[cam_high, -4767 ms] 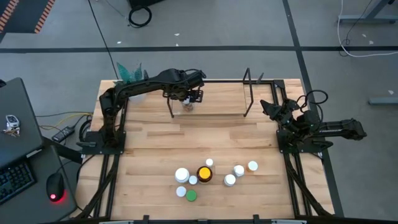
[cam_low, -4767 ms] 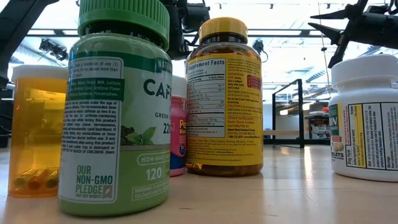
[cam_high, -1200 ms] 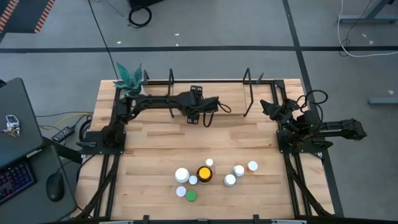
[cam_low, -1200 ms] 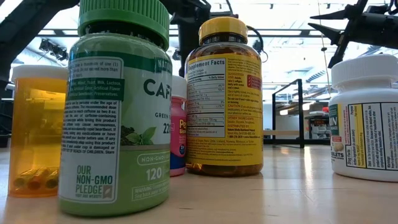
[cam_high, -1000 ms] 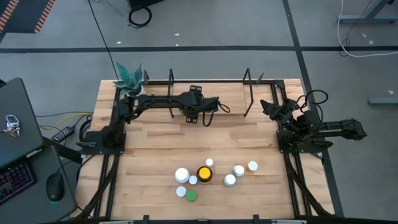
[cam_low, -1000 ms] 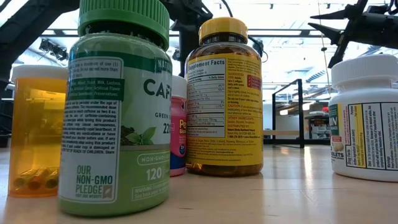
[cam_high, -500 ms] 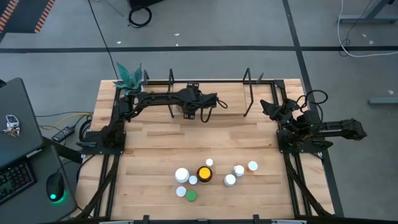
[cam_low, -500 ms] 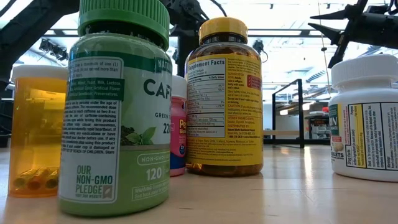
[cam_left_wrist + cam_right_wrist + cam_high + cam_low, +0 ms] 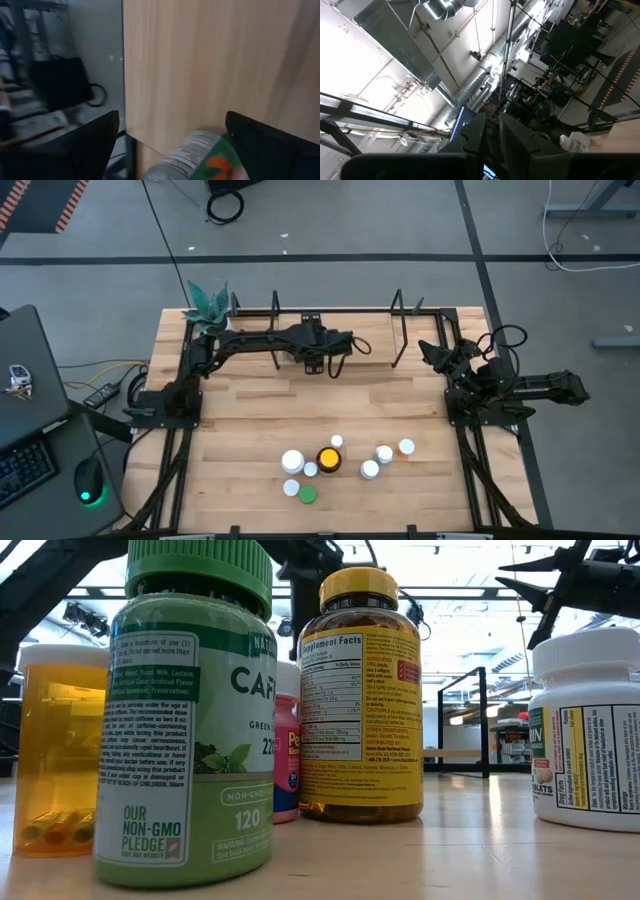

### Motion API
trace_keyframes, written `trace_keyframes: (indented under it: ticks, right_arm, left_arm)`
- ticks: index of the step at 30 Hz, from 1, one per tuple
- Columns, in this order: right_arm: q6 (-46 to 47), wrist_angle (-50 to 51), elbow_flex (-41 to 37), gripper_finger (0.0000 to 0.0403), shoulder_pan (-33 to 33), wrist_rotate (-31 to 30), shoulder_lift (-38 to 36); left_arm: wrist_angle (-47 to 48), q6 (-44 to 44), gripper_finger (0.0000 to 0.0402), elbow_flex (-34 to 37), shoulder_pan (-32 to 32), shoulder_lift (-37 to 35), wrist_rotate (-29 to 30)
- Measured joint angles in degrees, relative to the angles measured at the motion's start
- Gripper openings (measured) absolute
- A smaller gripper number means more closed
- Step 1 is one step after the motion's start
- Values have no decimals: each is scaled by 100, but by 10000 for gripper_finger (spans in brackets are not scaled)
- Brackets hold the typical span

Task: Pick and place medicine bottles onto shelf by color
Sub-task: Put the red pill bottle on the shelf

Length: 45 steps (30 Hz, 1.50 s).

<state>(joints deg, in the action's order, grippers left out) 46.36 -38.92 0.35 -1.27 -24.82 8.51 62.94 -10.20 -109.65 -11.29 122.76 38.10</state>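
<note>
- Left gripper (image 9: 328, 366) reaches over the back of the table (image 9: 240, 420), at the shelf (image 9: 398, 330) near the middle of the far edge. Fingers spread wide.
- Left wrist view: a bottle with an orange-and-green label (image 9: 200, 160) lies between the two dark fingers (image 9: 90, 145); whether it touches them cannot be told. Pale wood fills much of the right of that view, floor the left.
- Right gripper (image 9: 428, 352) hangs by the right edge near the back corner, arm folded. Fingers slightly open, nothing between them; its wrist camera looks up at ceiling and ducts.
- Medicine bottles (image 9: 340, 460) stand bunched near the front edge, around its middle: white caps in a loose group, the yellow-capped amber bottle (image 9: 328, 458) at the centre, the green-capped bottle (image 9: 307, 494) closest to the front edge.
- Low view: green-capped bottle (image 9: 190, 710) nearest, an orange vial (image 9: 55, 750) to one side, a white bottle (image 9: 585, 730) on the other, amber bottle (image 9: 360, 700) behind.
- Potted plant (image 9: 207, 302) at the back left corner.
</note>
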Motion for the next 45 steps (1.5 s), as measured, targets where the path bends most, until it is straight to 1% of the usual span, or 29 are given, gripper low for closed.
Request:
trace_keyframes:
  ticks: [5, 10, 13, 19, 23, 25, 29, 33, 39, 42, 45]
  right_arm:
    - [-5, 4, 1, 61, 1, 0, 0]
    - [-49, 3, 1, 61, 0, 4, 0]
    - [-101, 2, 0, 61, 1, 11, 0]
    - [-156, 4, 0, 61, 0, 22, 0]
    - [-156, 5, 0, 61, -1, 32, 0]
    - [-150, 4, -1, 61, 1, 46, 0]
    - [-105, 2, 1, 61, 1, 46, 0]
    - [-103, 2, -1, 61, -1, 55, 0]
    - [-144, 2, 1, 61, 1, 72, 0]
    - [-152, 2, -1, 61, 1, 65, 0]
    - [-114, 1, 0, 61, 0, 44, 0]
  left_arm:
    - [-16, 834, 364, -45, 24, -511, -1025]
    - [15, 1108, 341, -45, 345, -1119, -1630]
    - [80, 1124, 328, -50, 707, -1398, -2164]
    - [662, 1135, 307, -48, 1587, -1820, -2925]
    - [911, 1300, 300, -43, 2088, -2041, -3625]
    - [991, 1415, 300, -45, 2340, -2116, -3854]
    - [1241, 1696, 300, -44, 2852, -2131, -3992]
    - [1258, 1928, 299, -43, 3256, -2105, -4017]
    - [1285, 2455, 302, -43, 3368, -1753, -3886]
    - [1268, 2315, 320, -39, 3404, -1505, -3877]
    - [1224, 2114, 348, -39, 3502, -1330, -3890]
